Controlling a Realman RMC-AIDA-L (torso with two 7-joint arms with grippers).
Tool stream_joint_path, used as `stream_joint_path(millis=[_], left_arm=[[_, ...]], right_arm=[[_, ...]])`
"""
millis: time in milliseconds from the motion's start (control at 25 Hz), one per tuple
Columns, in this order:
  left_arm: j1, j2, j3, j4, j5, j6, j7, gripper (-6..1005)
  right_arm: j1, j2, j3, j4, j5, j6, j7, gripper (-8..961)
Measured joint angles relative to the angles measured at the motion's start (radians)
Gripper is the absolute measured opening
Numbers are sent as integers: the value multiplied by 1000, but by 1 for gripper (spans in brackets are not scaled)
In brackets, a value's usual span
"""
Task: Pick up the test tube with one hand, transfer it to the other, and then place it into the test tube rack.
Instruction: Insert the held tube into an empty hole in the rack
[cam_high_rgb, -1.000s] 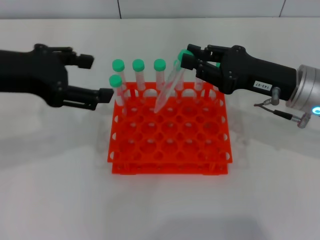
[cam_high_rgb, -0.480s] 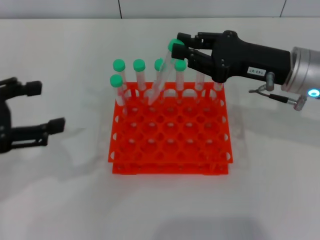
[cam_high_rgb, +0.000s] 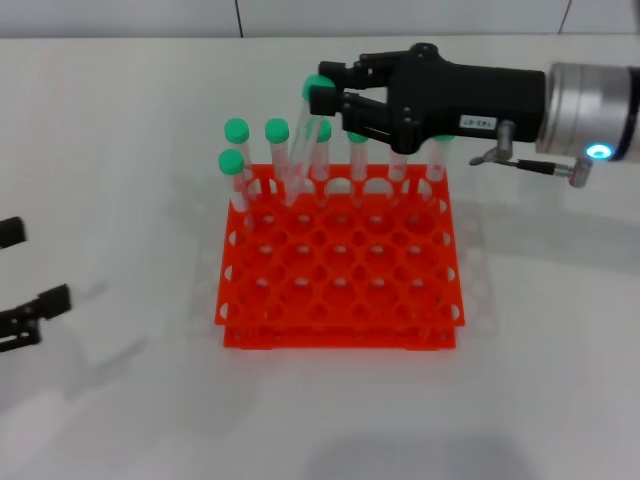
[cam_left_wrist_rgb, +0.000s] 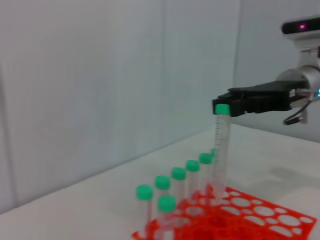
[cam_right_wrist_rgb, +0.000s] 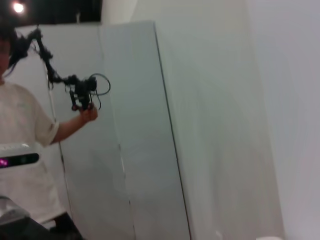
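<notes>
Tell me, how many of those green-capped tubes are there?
8. The right pincer holds the test tube over the test tube rack. Six back-row tubes stand there, some caps hidden under the pincer. One second-row tube stands at its left end. The left pincer is moving away to the left, open.

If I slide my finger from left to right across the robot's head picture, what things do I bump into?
Left gripper → orange rack → right gripper holding a green-capped tube above the rack's back row → its silver wrist.
</notes>
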Motion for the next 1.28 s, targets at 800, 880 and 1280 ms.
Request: stream_joint_path(millis=[800, 880, 1280], left_arm=[[-99, 13, -227, -238, 164, 18, 115, 890], [-103, 13, -233, -238, 166, 18, 112, 890], [-116, 12, -255, -241, 167, 19, 109, 891]], right_arm=[[146, 31, 34, -31, -240, 86, 67, 256], [153, 31, 34, -31, -255, 102, 67, 256], [175, 31, 36, -31, -301, 152, 66, 256]])
